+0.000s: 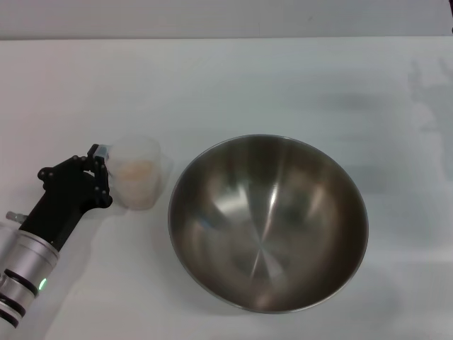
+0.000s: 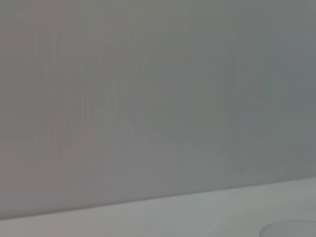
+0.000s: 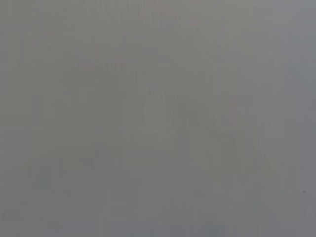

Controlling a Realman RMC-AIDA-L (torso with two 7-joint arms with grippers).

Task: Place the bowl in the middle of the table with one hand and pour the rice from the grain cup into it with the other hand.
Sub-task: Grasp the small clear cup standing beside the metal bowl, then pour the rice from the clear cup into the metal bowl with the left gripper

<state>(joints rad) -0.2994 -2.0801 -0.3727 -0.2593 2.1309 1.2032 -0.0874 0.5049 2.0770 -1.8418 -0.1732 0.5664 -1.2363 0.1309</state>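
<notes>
The bowl (image 1: 267, 223) is a wide shiny steel bowl, standing empty on the white table (image 1: 283, 78) just right of the middle, near the front edge. The grain cup (image 1: 141, 173) is clear plastic, stands upright just left of the bowl and holds pale rice (image 1: 134, 170). My left gripper (image 1: 103, 176) is black, lies at the cup's left side and is nearly shut, with its fingertips closed on the cup's left wall. A faint curved rim (image 2: 291, 229) shows in the left wrist view. My right gripper is out of view.
The table's far edge meets a grey wall (image 1: 226, 18) at the back. Bare white tabletop lies behind the bowl and to its right (image 1: 410, 142). The right wrist view shows only blank grey.
</notes>
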